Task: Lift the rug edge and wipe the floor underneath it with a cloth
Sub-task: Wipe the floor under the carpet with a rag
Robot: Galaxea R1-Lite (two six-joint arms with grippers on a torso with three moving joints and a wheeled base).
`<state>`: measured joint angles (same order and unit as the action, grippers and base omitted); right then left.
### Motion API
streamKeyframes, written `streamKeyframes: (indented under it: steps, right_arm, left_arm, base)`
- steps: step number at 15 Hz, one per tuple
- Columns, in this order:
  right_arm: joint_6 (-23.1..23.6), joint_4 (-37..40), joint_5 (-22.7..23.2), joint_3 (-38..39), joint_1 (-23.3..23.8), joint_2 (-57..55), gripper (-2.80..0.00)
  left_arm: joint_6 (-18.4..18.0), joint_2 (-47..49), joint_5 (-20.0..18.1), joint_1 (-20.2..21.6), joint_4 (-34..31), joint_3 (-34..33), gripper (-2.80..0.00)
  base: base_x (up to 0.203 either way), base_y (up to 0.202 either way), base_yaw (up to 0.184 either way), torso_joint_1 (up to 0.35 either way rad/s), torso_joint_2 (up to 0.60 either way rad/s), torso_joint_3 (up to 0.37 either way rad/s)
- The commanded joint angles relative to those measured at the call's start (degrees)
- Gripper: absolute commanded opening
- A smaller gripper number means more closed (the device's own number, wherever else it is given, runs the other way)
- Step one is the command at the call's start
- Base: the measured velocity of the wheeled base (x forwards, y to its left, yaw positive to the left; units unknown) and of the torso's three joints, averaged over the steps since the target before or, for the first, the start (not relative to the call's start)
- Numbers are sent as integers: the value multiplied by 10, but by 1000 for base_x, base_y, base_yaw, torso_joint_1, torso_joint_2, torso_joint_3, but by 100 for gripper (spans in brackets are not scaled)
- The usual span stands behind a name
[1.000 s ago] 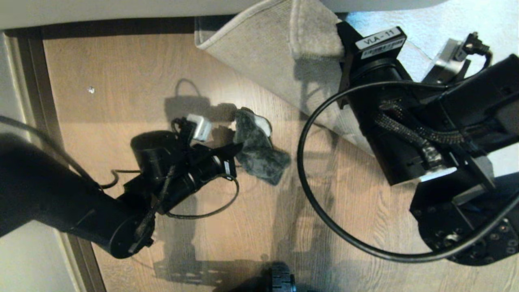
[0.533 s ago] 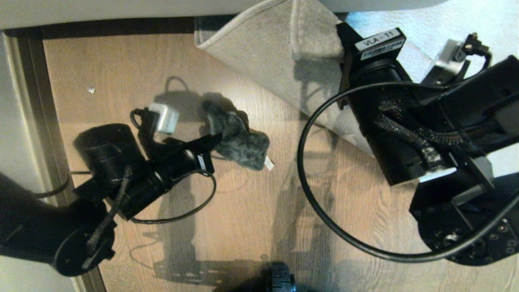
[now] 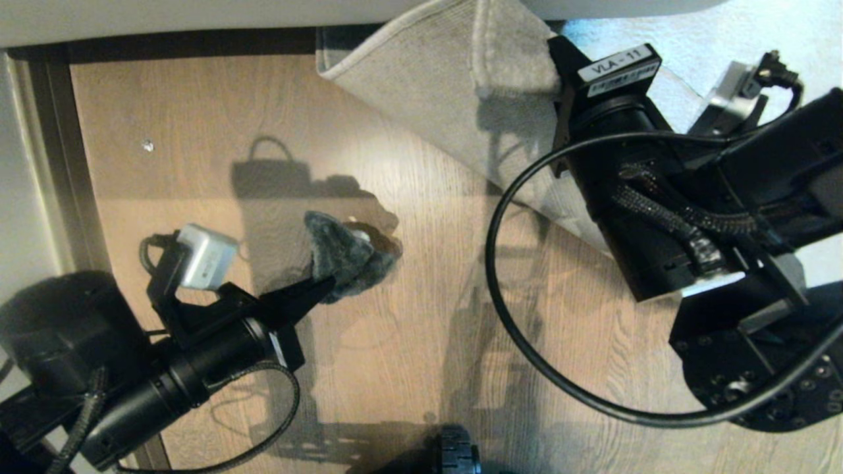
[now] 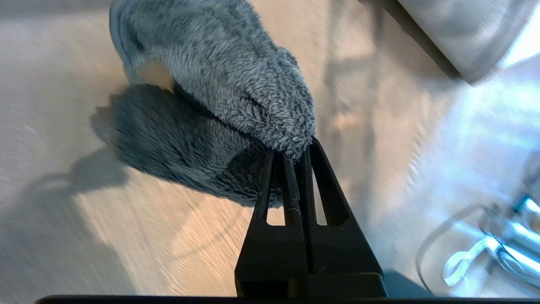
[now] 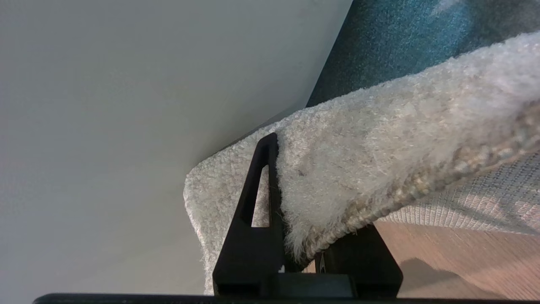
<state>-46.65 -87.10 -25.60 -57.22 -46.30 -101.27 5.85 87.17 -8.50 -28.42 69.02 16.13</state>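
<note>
The dark grey fluffy cloth (image 3: 346, 263) hangs bunched above the wood-plank floor (image 3: 408, 368), left of centre in the head view. My left gripper (image 3: 326, 286) is shut on one corner of it. The left wrist view shows the closed fingertips (image 4: 310, 158) pinching the cloth (image 4: 219, 97), the rest of it hanging above the planks. At the upper right, my right gripper (image 3: 553, 59) is shut on the rug edge (image 3: 421, 85) and holds it folded up off the floor, pale underside showing. In the right wrist view the rug edge (image 5: 379, 160) fills the jaws of the right gripper (image 5: 312, 185).
A pale wall with dark skirting (image 3: 39, 164) borders the floor on the left, and a dark strip (image 3: 184, 41) runs along the top. A small white speck (image 3: 147, 146) lies on the planks. The right arm's black cable (image 3: 527, 355) loops over the floor; a base wheel (image 3: 454, 454) shows at the bottom.
My left arm has risen, lifting the bunched cloth off the planks. The right arm and lifted rug have stayed still.
</note>
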Motion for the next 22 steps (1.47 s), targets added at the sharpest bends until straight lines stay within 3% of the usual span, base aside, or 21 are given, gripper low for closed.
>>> streamKeyframes:
  steps: [1, 6, 12, 22]
  right_arm:
    - [-2, -26, -2, 0, 0, 2, -280]
    - [-1, -26, -3, 4, 0, 5, -280]
    - [0, -26, -8, 4, 0, 9, -280]
    - [-1, -26, -13, 4, 0, 8, -280]
  left_arm:
    - [0, 5, 0, -27, 1, -4, -280]
    - [0, 90, -2, -102, 0, 34, -280]
    - [1, 204, 4, -145, 1, 180, -280]
    - [15, 282, 8, -106, 5, 267, -280]
  base:
    - [0, 0, 0, 0, 0, 0]
    - [0, 0, 0, 0, 0, 0]
    - [0, 0, 0, 0, 0, 0]
    - [0, 0, 0, 0, 0, 0]
